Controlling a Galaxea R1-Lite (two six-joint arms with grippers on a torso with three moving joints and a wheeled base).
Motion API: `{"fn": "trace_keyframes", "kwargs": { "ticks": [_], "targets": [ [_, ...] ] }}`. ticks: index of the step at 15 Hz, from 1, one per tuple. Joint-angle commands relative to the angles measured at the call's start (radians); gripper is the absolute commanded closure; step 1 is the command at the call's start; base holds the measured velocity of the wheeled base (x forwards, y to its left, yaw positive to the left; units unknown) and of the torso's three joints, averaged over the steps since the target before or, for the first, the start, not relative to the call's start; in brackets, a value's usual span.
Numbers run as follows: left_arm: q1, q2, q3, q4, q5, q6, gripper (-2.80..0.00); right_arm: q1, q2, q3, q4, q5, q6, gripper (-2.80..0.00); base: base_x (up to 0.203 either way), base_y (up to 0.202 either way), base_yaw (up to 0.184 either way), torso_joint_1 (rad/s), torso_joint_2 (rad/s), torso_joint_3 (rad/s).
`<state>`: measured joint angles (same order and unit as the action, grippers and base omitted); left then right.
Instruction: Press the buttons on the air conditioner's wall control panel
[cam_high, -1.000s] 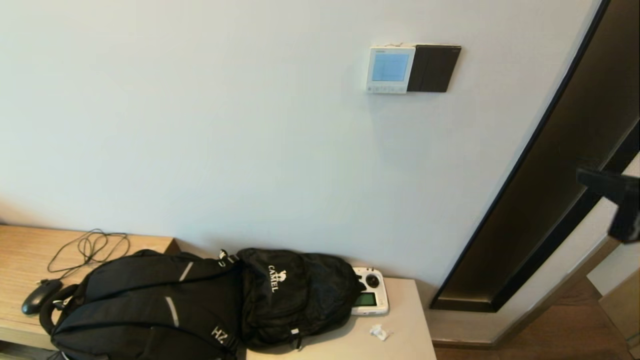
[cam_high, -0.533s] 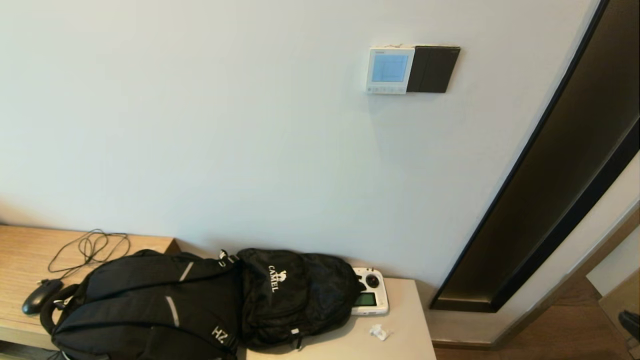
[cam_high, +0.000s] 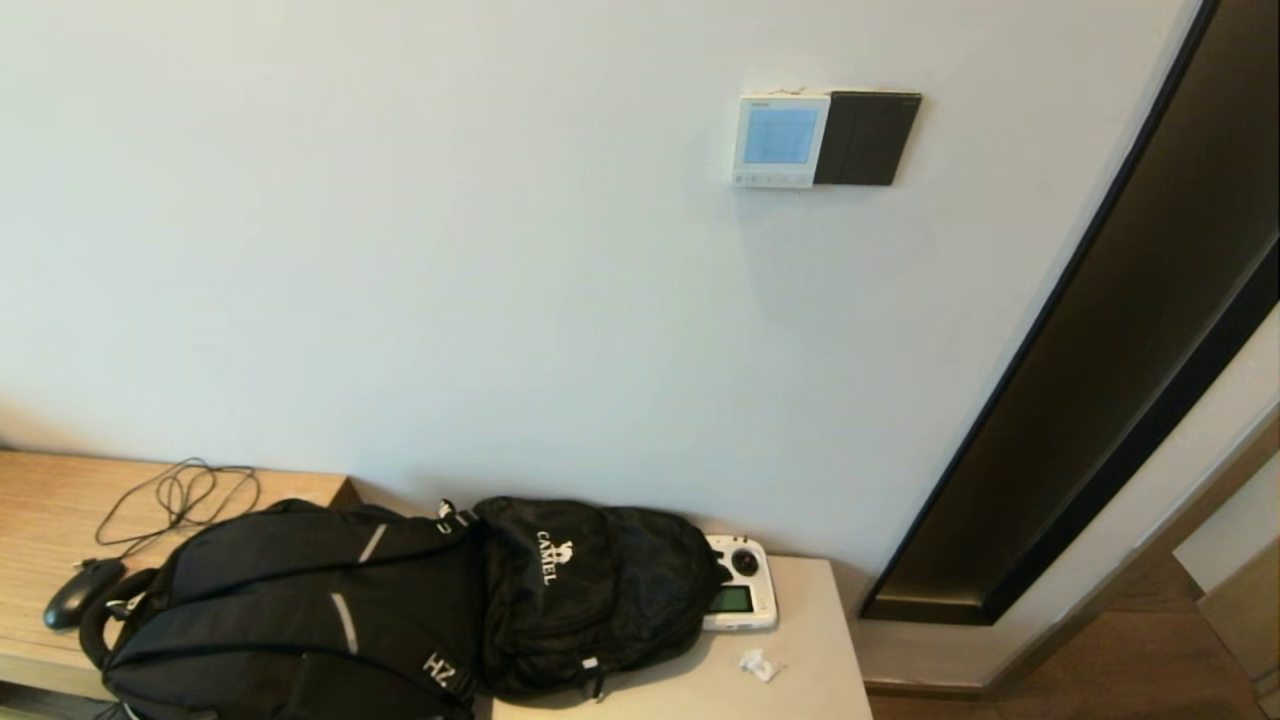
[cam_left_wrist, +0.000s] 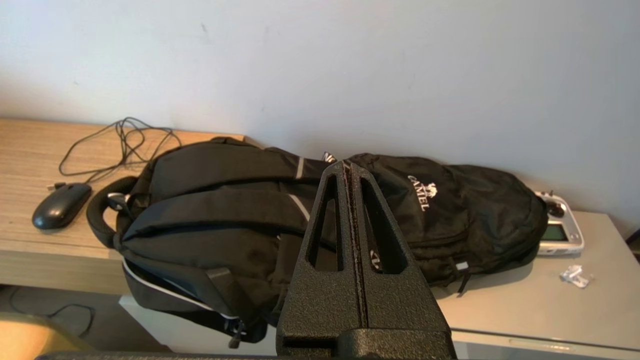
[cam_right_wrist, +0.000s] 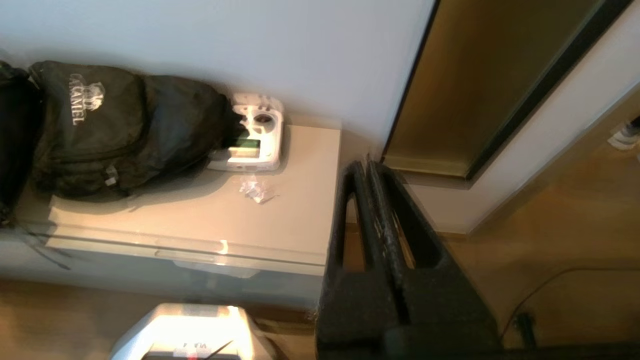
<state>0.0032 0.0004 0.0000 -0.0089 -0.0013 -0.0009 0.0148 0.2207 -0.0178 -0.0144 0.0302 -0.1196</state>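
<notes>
The air conditioner's wall control panel (cam_high: 781, 140) is a small white square on the wall at the upper right of the head view, its screen lit pale blue. The row of tiny pale buttons (cam_high: 772, 179) runs along its bottom edge. Neither gripper shows in the head view. My left gripper (cam_left_wrist: 348, 167) is shut and empty, low in front of the black backpacks. My right gripper (cam_right_wrist: 365, 167) is shut and empty, low beside the grey cabinet's right end, far below the panel. The panel is out of both wrist views.
A plain black plate (cam_high: 868, 138) adjoins the panel's right side. Two black backpacks (cam_high: 400, 600), a white handheld controller (cam_high: 742, 595), a mouse (cam_high: 80, 592) and cable lie on the cabinet and wooden desk (cam_high: 40, 500). A dark door frame (cam_high: 1100, 400) stands right.
My right gripper, seen at the head view's right edge a second ago, dropped down and has left that view. The panel and the things on the desk have not moved.
</notes>
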Motion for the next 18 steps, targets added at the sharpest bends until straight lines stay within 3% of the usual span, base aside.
{"fn": "trace_keyframes", "kwargs": {
  "ticks": [1,7,18],
  "targets": [
    [0.001,0.0,0.0,0.0,0.0,-0.001,0.0,-0.012,-0.074,0.016,0.019,0.002,0.0,0.0,0.0,0.0,0.0,0.0,0.0,0.0],
    [0.001,0.0,0.0,0.0,0.0,-0.001,0.0,-0.015,-0.21,0.008,0.04,0.008,0.001,0.0,0.0,0.0,0.0,0.0,0.0,0.0],
    [0.0,0.0,0.0,0.0,0.0,-0.001,0.0,-0.015,-0.215,0.016,0.014,-0.001,0.047,0.0,0.0,0.0,0.0,0.0,0.0,0.0]
  ]
}}
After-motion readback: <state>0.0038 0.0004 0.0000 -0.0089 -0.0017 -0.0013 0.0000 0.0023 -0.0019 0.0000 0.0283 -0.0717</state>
